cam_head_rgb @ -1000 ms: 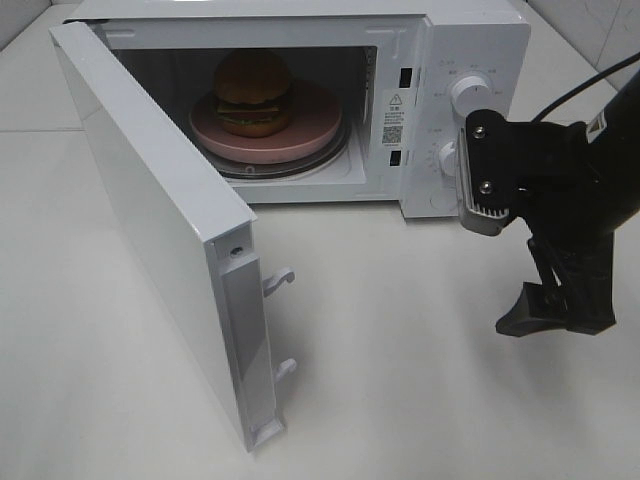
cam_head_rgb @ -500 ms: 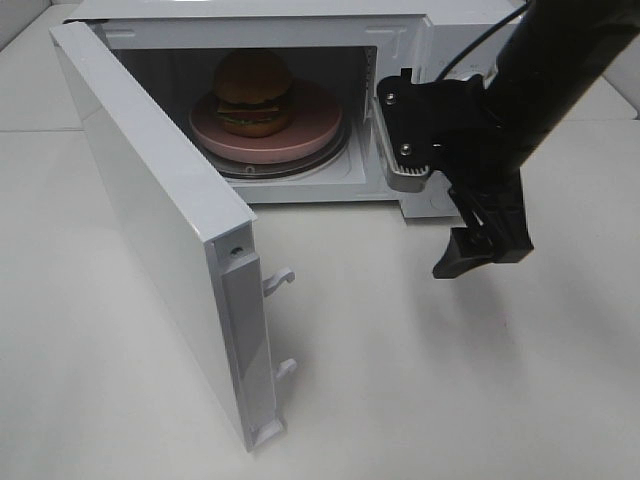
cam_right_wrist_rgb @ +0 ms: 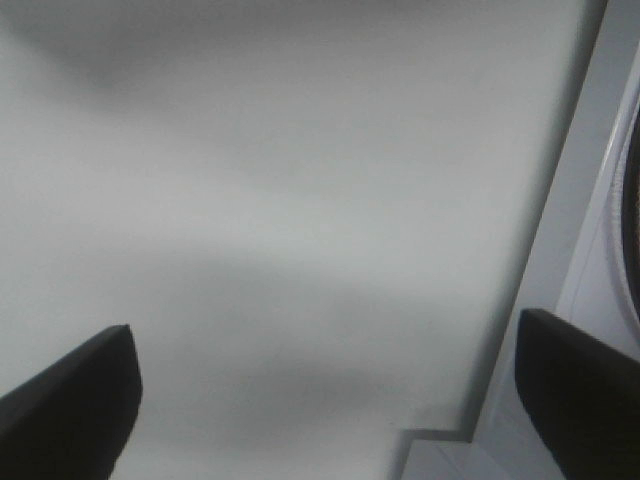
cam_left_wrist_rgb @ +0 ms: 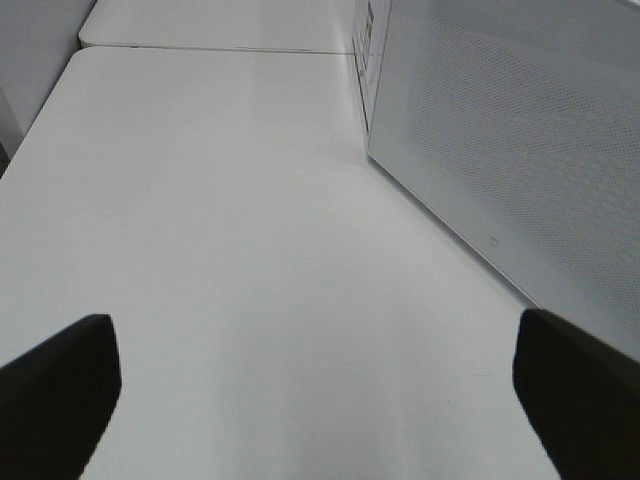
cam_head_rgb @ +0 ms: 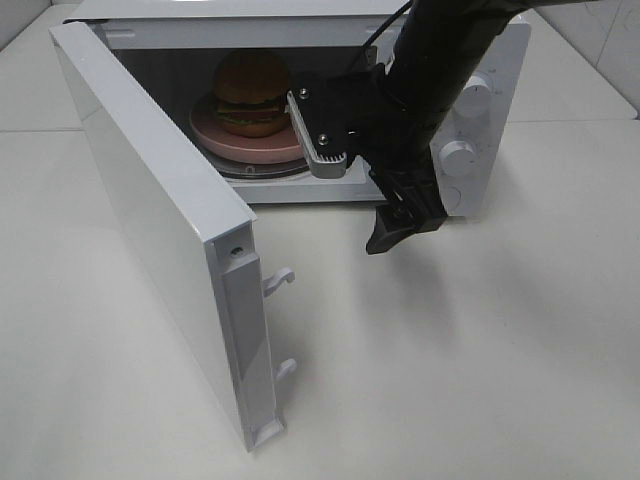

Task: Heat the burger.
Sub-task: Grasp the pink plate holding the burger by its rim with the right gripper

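My right gripper (cam_head_rgb: 352,205) has swung left across the front of the microwave (cam_head_rgb: 250,10). A second ago it hung off the oven's right front corner, over the right part of the table (cam_head_rgb: 480,380), with its grey finger (cam_head_rgb: 320,135) covering part of the lower knob (cam_head_rgb: 458,157). Half a second ago it stood before the strip between cavity and controls. Now it sits before the right part of the open cavity, the grey finger hiding the right rim of the pink plate (cam_head_rgb: 230,140). The lower knob shows whole again. My arm (cam_head_rgb: 440,50) now reaches in over the microwave's top right corner, not from the table's right edge.
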Robot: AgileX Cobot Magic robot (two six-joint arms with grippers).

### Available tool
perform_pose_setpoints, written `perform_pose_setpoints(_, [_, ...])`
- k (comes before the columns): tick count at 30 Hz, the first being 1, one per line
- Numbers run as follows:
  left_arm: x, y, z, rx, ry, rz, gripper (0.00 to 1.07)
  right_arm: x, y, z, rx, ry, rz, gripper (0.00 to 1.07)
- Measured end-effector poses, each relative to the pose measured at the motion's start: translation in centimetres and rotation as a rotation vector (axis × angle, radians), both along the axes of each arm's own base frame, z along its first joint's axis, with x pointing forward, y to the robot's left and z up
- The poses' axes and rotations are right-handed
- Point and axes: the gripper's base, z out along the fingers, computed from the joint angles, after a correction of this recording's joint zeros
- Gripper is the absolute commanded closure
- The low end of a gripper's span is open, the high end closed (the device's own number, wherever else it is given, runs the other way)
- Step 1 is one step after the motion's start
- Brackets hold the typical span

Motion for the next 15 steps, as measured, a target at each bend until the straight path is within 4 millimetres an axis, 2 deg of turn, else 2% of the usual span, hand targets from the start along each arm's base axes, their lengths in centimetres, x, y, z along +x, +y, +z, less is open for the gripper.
perform_pose_setpoints(2, [0.0,0.0,0.0,0.0,0.0,0.0,0.06,1.2,0.7,-0.3,0.003,-0.013,0.008,0.08])
perform_pose_setpoints(5, [0.0,0.0,0.0,0.0,0.0,0.0,0.06,1.9,1.2,-0.8,0.004,-0.013,0.009,0.08])
perform_pose_setpoints(15, [0.0,0.0,0.0,0.0,0.0,0.0,0.06,3.7,2.4,-1.4,0.015,-0.031,0.011,0.08])
